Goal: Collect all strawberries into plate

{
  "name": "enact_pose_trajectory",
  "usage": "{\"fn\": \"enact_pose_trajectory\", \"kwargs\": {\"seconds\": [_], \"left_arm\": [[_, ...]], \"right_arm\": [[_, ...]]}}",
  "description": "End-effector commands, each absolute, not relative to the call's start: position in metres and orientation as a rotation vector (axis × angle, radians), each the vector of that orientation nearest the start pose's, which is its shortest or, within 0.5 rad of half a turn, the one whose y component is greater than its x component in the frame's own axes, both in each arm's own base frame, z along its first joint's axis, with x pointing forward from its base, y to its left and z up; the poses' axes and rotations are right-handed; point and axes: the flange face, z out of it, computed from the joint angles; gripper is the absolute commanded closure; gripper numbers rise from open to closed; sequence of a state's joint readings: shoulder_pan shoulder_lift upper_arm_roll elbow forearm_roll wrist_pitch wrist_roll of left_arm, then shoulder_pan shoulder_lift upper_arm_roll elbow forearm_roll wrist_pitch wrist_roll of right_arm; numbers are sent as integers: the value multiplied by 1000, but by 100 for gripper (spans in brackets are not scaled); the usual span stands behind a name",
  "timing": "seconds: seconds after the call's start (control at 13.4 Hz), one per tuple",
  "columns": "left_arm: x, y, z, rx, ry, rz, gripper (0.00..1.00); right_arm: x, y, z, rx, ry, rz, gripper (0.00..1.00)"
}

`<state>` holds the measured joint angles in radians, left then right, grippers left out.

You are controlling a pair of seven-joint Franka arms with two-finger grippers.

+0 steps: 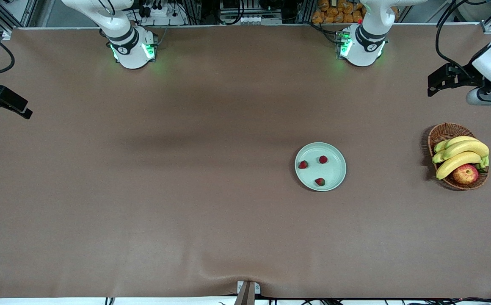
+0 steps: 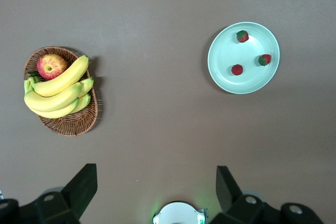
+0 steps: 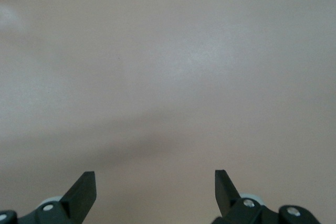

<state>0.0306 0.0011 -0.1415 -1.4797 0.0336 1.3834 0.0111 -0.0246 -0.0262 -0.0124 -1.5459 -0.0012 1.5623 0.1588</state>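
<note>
Mint-green plate (image 1: 334,173): we see it on the brown table (image 1: 144,190), toward the left arm's end, well apart from the basket.
Strawberries: we count three, all inside the plate, none touching another.
First strawberry (image 1: 303,164): it lies close to the rim on the side of the right arm's end.
Second strawberry (image 1: 323,159): it lies in the part of the plate that is farther from the front camera.
Third strawberry (image 1: 320,181): it lies nearest to the front camera, close to the rim.
Basket (image 1: 444,132): brown wicker, at the left arm's end of the table; we see bananas (image 1: 461,154) and an apple (image 1: 465,173) in it.
Left gripper (image 2: 156,184): it hangs high over the table at the left arm's end; in its wrist view we see the plate (image 2: 231,80) and the basket (image 2: 79,124) far below it. The fingers (image 2: 84,184) stand wide apart and hold nothing.
Right gripper (image 3: 155,184): it is over bare table at the right arm's end. Its fingers (image 3: 84,187) also stand wide apart, with nothing between them.
</note>
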Motion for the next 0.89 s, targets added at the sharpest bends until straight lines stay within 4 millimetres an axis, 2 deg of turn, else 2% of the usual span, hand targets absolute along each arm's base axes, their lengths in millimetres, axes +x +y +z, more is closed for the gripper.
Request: {"fn": "enact_pose_trajectory", "kwargs": {"seconds": [0.0,0.82], "left_arm": [[527,-52,658,-3114,207,150,0],[527,-59,657,-3131,220,155,0]], "right_arm": [[544,-21,654,-3144,299,-70,0],[544,-19,654,-3144,292,-70,0]]}}
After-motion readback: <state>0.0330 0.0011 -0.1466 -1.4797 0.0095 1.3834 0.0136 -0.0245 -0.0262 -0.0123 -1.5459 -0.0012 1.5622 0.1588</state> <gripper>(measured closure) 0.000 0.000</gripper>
